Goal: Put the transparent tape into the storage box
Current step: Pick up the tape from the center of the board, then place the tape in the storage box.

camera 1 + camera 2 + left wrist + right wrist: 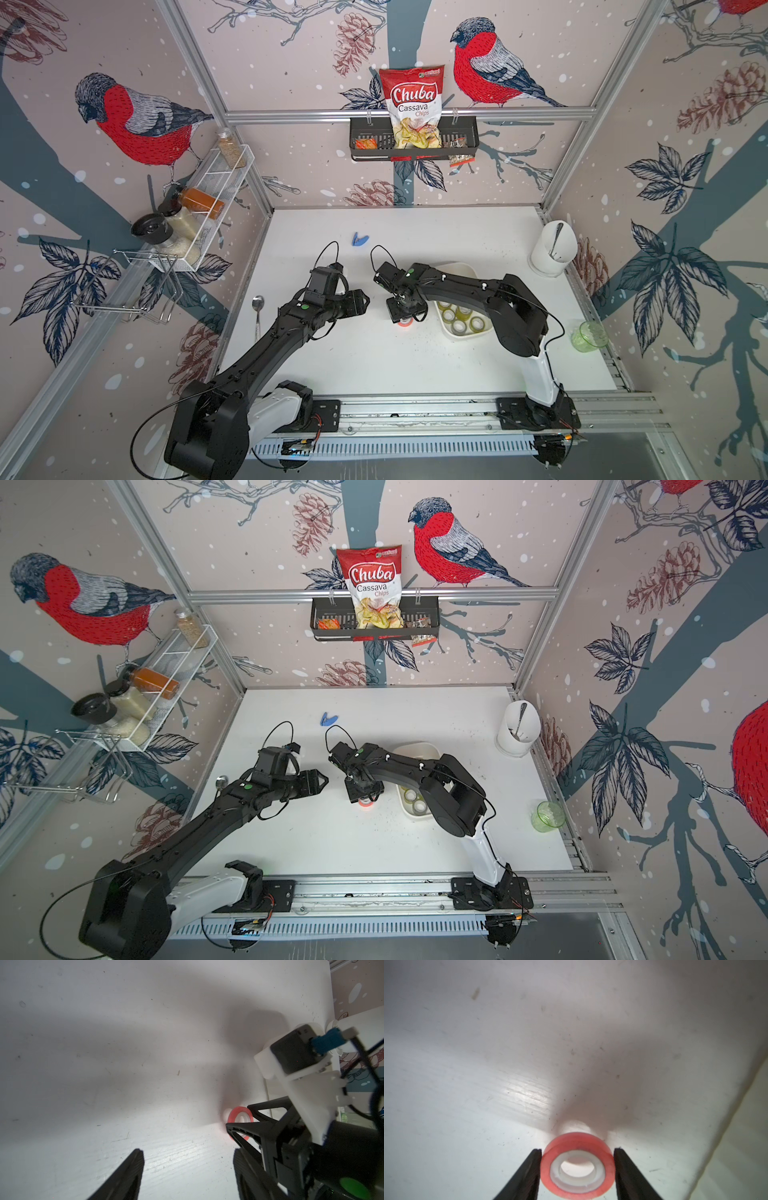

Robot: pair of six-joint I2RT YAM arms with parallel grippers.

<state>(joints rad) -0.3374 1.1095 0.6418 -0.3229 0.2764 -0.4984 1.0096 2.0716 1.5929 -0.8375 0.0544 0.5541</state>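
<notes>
The translucent red tape roll with a white core (577, 1142) is held just above the white surface (374, 365). It is outside the shallow white plastic storage box (451, 334), near the box's long side that faces the left arm and apart from its rim. The right gripper (577, 1150) points down over the roll. Its black fingers (527, 1174) press against two opposite sides of the roll, clamping it just above the surface. In both top views the gripper body hides most of the roll, and only a red edge shows below it.

Inside the box sit several yellowish clear tape rolls (459, 327), partly covered by the right arm. The left gripper (188, 1167) hovers farther from the box, beyond the red roll. Its fingers (128, 1174) are spread well apart with nothing between them.

A metal spoon (257, 309) lies well apart from the box, past the left arm. A tall white cylindrical cup (552, 249) stands beyond the box, toward the back right corner.
</notes>
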